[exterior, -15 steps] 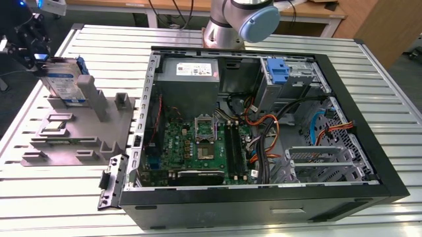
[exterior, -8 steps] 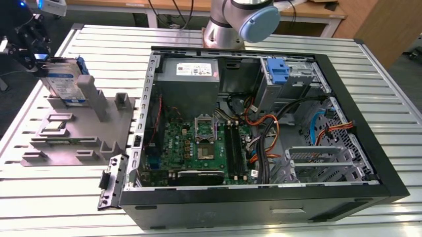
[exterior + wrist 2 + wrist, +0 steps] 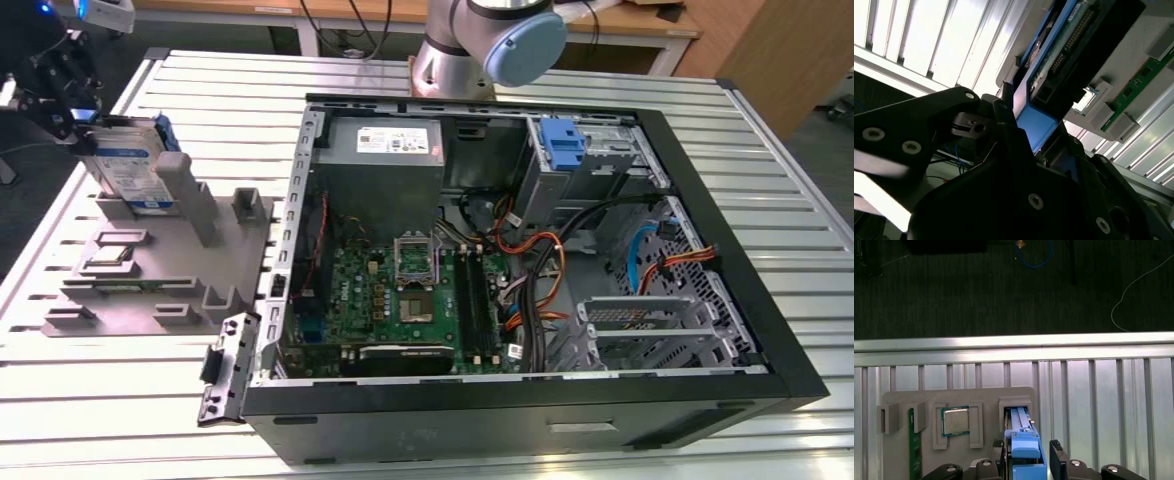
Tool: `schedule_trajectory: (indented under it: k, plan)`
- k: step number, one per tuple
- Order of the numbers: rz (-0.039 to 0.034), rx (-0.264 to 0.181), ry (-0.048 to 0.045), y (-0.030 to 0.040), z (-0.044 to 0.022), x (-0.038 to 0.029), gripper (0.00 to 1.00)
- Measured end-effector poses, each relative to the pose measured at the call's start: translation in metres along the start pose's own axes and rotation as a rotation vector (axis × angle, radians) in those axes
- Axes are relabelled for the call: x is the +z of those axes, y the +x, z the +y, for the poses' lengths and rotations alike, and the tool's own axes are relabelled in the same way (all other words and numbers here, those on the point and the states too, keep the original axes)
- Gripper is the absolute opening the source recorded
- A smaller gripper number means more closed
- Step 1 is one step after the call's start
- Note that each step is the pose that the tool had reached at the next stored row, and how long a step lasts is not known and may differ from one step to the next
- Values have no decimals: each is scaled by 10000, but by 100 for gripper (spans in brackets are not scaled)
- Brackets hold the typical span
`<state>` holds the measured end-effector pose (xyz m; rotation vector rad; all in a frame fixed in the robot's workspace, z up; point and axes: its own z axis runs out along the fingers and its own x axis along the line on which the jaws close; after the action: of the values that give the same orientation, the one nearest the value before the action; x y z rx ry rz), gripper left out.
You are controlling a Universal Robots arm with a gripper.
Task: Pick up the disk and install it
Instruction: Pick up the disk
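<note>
Claw (image 3: pixel 80 112) at the top edge of the disk (image 3: pixel 134 172), which stands upright on edge in a grey holder (image 3: pixel 147 262) on the table (image 3: pixel 120 400), at the exterior view's left and well apart from the open case (image 3: pixel 534 250). First wrist view, looking down along the disk: claw (image 3: pixel 1029 462) straddles the blue rail of the disk (image 3: pixel 1026 437), whose far end sits in the holder's slot (image 3: pixel 1015 403). A CPU (image 3: pixel 956 421) lies in the pocket just beside. Second wrist view: blue rail and connector end of the disk (image 3: pixel 1036 125), close against the claw body. The claw is only set around the disk, not yet clamped. Step in hand, as judged: grasp & lift-out, w/ install not begun, since the disk is seated in the holder. To do it well: keep the claw centred across the rail so the pull runs thru the disk's mid-plane. Bear on the plastic rails, not the circuit side, and confirm a firm, square hold before any rise. Draw out straight along the slot axis, no twist, until the lower edge is free of the walls. A skewed pull would prob. jam the disk or drag the holder w/ it. Risk: smooth rail on a tall, thin part, so slip or swing is likely if held off-centre.
</note>
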<state>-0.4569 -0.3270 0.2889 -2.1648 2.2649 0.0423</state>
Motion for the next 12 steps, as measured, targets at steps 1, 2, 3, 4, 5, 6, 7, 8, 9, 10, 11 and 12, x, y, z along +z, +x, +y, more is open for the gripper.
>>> schedule_trajectory:
  k: [1,2,3,4,5,6,7,8,9,10,11,12]
  plan:
    - [0,0,0,0,0,0,52]
    - [0,1,0,0,0,0,45]
    - [0,0,0,0,0,0,45]
    - [0,0,0,0,0,0,45]
    - [0,0,-1,0,0,0,45]
    - [0,1,0,0,0,0,45]
    - [0,0,0,0,0,0,45]
    - [0,1,0,0,0,0,45]
    - [1,0,1,2,-1,0,45]
    - [3,0,1,4,-1,0,45]
    - [4,0,0,7,0,0,45]
    - [7,0,1,10,-1,0,45]
